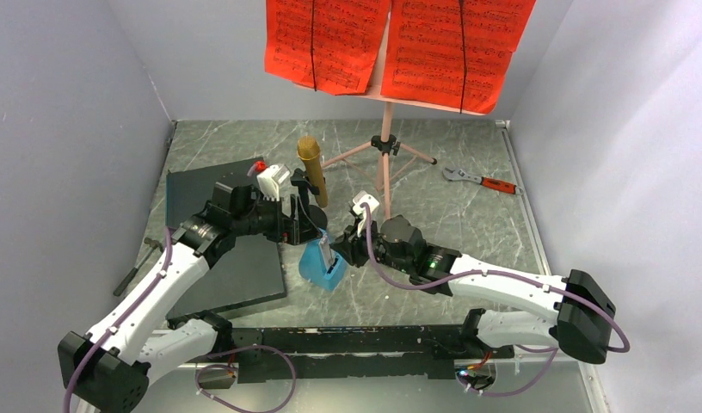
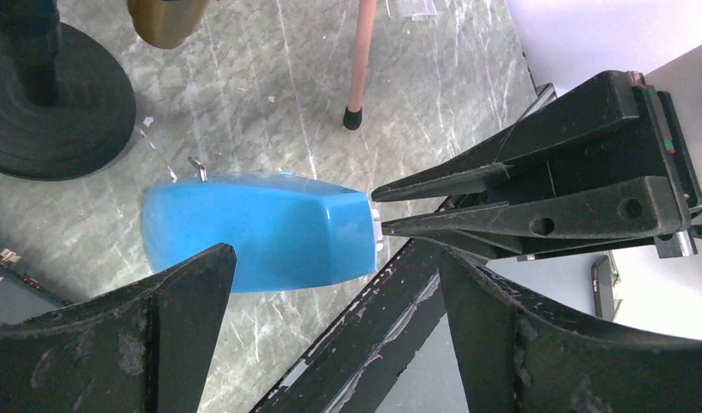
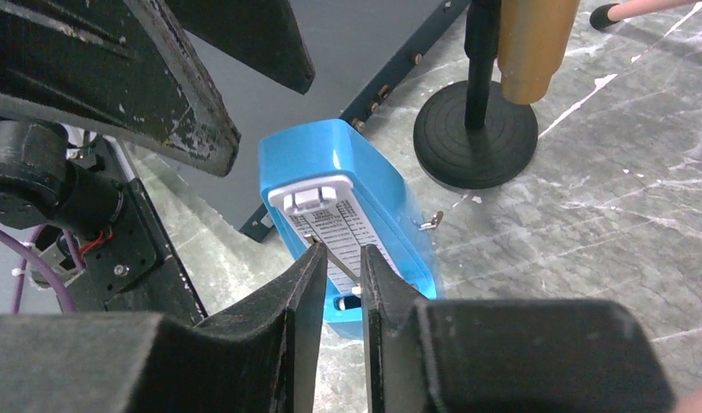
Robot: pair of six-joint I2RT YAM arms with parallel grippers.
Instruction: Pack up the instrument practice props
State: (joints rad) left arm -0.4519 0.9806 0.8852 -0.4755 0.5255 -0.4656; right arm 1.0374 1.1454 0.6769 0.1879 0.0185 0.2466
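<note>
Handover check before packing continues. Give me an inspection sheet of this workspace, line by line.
Surface: marbled grey-green table; nothing amiss seen.
Job's things: pink music stand upright at back with red sheet-music pages; gold microphone on its black round base; blue metronome near centre.
Clutter: red-handled wrench right of stand; dark slab left.
Grippers: left gripper open short of metronome; right gripper closing around the rod at metronome's front.
Cables: purple cables along both arms, loose loops by the bases.
Surroundings: plain walls on three sides.

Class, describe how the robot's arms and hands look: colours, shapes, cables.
The left arm and right arm: white shells, black joints, a purple cable along each. The left hand and right hand: black, two tapering wedge fingers, scuffed grey.
</note>
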